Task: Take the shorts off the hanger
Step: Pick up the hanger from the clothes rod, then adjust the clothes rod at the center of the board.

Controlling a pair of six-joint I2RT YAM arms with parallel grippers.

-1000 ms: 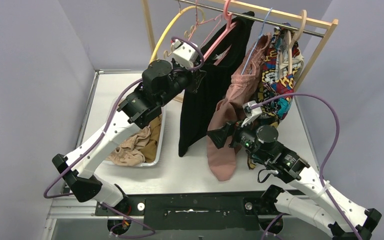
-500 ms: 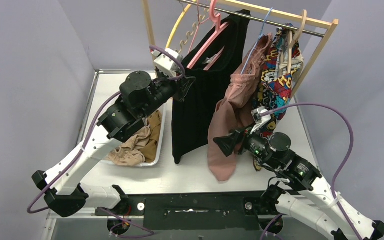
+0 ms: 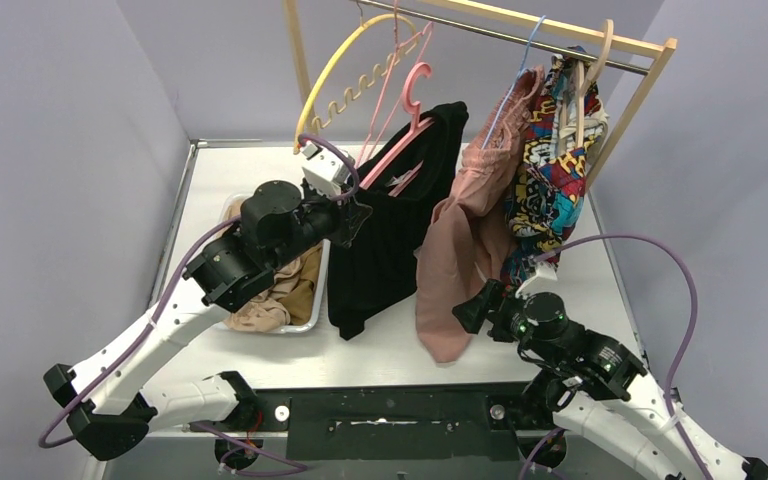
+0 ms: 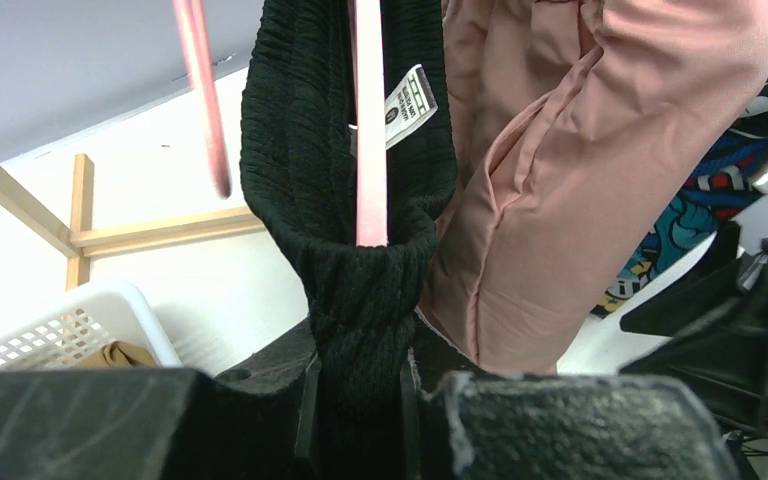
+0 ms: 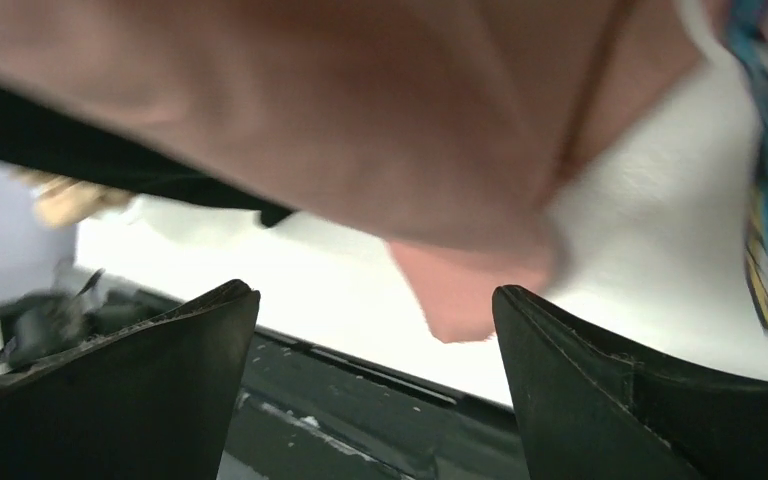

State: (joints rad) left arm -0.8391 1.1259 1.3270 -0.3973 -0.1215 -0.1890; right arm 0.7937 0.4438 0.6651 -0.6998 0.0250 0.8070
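The black shorts (image 3: 390,225) hang on a pink hanger (image 3: 400,135) that is off the rail and held up over the table. My left gripper (image 3: 350,215) is shut on the black shorts' waistband (image 4: 355,330), with the pink hanger bar (image 4: 368,130) running up through the fabric. The dusty pink shorts (image 3: 460,250) hang from a blue hanger (image 3: 515,70) on the rail; they also show in the left wrist view (image 4: 560,170). My right gripper (image 3: 472,305) is open beside their lower hem (image 5: 480,290), touching nothing. Beige-tan and olive-brown shorts (image 3: 275,290) lie in the white basket (image 3: 315,300).
A wooden rack with a metal rail (image 3: 480,30) stands at the back. An empty yellow hanger (image 3: 345,60) and pink hangers hang on it at the left. A colourful patterned garment (image 3: 555,170) hangs at the right, by the rack's leg (image 3: 630,110).
My left gripper has pulled the black shorts and their pink hanger down and to the left, off the rail. My right arm has drawn back toward the near edge, still beside the pink shorts.
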